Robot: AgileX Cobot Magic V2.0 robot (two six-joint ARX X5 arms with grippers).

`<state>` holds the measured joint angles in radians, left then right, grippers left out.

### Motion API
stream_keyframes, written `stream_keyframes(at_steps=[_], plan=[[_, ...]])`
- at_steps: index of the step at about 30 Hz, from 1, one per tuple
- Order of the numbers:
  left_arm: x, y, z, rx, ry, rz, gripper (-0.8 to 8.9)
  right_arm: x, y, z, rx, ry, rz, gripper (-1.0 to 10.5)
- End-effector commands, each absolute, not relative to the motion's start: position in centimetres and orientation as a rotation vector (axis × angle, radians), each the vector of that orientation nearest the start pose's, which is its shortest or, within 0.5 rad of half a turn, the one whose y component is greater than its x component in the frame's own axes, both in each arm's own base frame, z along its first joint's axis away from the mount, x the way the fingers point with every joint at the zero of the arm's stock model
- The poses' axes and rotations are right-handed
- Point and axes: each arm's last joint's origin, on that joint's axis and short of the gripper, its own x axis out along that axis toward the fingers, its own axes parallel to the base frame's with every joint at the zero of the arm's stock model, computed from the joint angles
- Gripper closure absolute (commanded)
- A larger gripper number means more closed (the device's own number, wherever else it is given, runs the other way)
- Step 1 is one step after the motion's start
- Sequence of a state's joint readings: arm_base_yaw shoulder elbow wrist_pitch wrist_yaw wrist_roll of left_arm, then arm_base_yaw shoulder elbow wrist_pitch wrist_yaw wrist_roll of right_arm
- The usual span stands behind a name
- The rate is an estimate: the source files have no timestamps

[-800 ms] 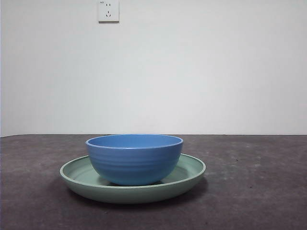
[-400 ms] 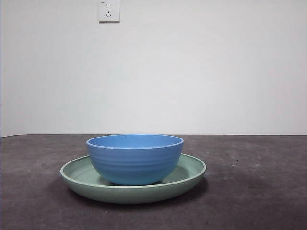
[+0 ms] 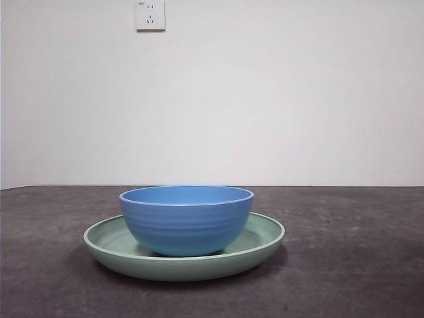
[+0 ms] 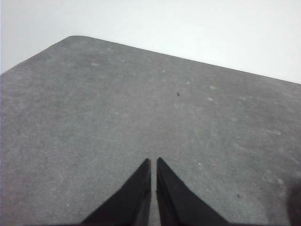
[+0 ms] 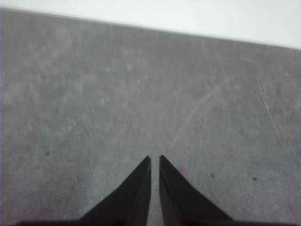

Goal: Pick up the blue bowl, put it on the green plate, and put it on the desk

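The blue bowl (image 3: 186, 220) sits upright inside the green plate (image 3: 265, 238), which rests on the desk (image 3: 358, 265) slightly left of centre in the front view. No arm shows in that view. My left gripper (image 4: 153, 161) is shut over bare desk (image 4: 117, 108), with nothing between its jaws. My right gripper (image 5: 154, 158) is shut too, above bare desk (image 5: 94, 94). Neither wrist view shows the bowl or the plate.
A white wall with a power socket (image 3: 150, 14) stands behind the desk. The desk's far edge and a rounded corner (image 4: 75, 37) appear in the left wrist view.
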<state>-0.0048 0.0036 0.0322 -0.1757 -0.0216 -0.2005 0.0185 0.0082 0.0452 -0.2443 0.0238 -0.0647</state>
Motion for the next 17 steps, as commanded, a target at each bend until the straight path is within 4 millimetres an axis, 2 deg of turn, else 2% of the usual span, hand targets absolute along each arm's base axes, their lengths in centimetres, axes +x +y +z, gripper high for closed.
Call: stream_keyframes(at_steps=[1,4,17], plan=[[9.61,0.03,15.18,-0.190,0.149,0.035,7.94,9.54,0.09,15.60,-0.055,0.142,-0.005,9.2],[9.61,0.03,15.18,-0.190,0.149,0.035,7.94,9.69,0.09,15.82,-0.055,0.083,-0.007,9.2],[9.61,0.03,15.18,-0.190,0.149,0.035,7.94,9.69,0.10,15.85,-0.055,0.080,-0.006,9.2]])
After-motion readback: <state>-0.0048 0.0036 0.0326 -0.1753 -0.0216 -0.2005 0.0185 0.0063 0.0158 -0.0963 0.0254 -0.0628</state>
